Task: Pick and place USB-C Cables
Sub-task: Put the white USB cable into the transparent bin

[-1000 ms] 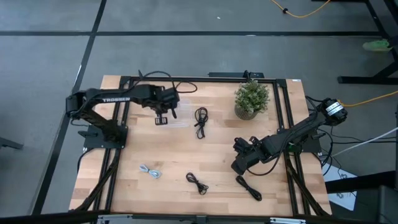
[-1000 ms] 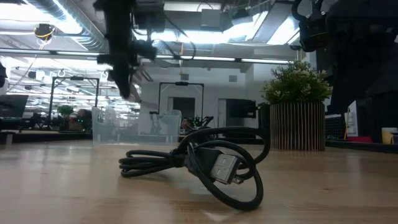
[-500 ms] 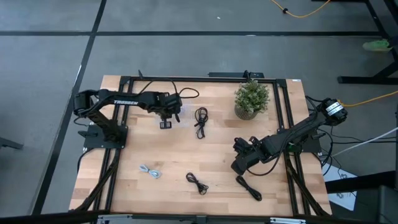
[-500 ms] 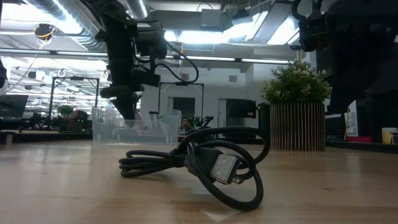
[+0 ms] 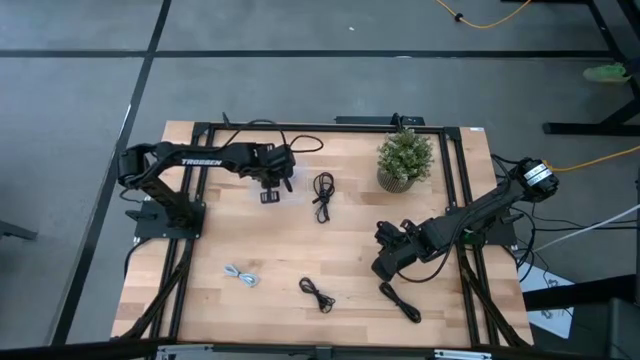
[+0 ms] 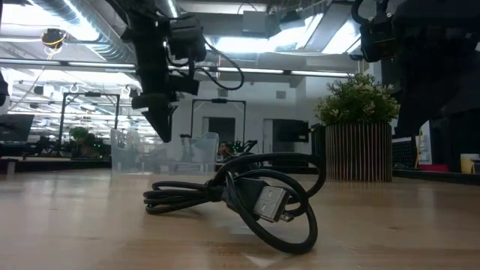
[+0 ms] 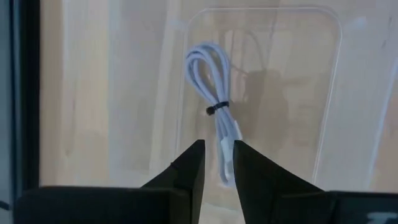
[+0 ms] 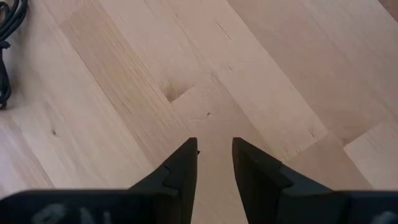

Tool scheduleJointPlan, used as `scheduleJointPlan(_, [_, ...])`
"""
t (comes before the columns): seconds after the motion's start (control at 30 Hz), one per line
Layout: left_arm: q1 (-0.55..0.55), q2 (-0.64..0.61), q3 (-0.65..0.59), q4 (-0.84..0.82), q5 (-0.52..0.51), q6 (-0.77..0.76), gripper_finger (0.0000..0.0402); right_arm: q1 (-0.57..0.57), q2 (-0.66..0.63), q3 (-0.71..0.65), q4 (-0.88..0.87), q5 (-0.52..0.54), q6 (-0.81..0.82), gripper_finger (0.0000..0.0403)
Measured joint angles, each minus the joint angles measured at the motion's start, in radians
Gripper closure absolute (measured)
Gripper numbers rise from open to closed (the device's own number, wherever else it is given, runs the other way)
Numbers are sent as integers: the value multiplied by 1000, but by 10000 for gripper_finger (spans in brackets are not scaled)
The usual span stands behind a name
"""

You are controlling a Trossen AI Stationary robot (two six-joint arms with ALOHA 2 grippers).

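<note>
My left gripper [image 5: 268, 196] [image 6: 161, 131] hangs over the clear plastic container [image 5: 290, 192] [image 6: 135, 154] [image 7: 336, 37], part open above a pale grey-white USB-C cable [image 7: 214, 93]. Three black cables lie loose on the wood: one beside the container [image 5: 322, 195], one near the front middle [image 5: 316, 293] [image 6: 247, 195], one front right [image 5: 400, 300]. A second pale cable [image 5: 242, 276] lies front left. My right gripper [image 5: 383, 267] [image 8: 214, 149] waits open, low over bare wood at the right. My left gripper is over the connector end of the pale cable, not holding it, coming from above and slanting down. The tied coil [image 7: 208, 62] lies ahead of the fingers on the container's floor.
A potted plant [image 5: 404, 160] [image 6: 358, 127] stands at the far right of the table. A black metal frame [image 5: 200, 240] runs along the table's sides. Bare wood lies in the table's middle, between the cables. A black cable [image 8: 5, 37] shows at the edge of the right wrist view.
My left gripper has come down toward the clear container and shifted a little toward the table's right, the arm stretching out further. My right arm has kept still.
</note>
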Motion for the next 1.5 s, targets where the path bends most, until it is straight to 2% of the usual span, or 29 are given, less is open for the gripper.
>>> scheduleJointPlan(0.3, [-69,0,171,16,-2,-57,326,0,0,0,0,0,0,297])
scheduleJointPlan(0.47, [-145,0,246,223,-2,-57,327,0,0,0,0,13,-1,297])
scheduleJointPlan(0.6, [-205,0,255,433,0,-57,327,0,0,0,0,32,-1,297])
scheduleJointPlan(0.7, [-249,0,255,523,61,-70,327,0,0,0,0,32,-1,297])
scheduleJointPlan(0.83, [-320,0,255,544,202,-175,327,0,0,0,0,33,-16,297])
scheduleJointPlan(0.97, [-402,0,255,484,343,-278,327,0,0,0,0,36,-36,297])
scheduleJointPlan(1.07, [-469,0,255,413,399,-346,327,0,0,0,1,37,-58,297])
scheduleJointPlan(1.23, [-577,0,255,248,398,-472,327,0,0,0,1,50,-74,297])
scheduleJointPlan(1.33, [-641,0,255,102,392,-477,327,0,0,0,1,51,-75,297])
scheduleJointPlan(1.5, [-757,0,255,-200,302,-480,327,0,0,0,3,65,-76,297])
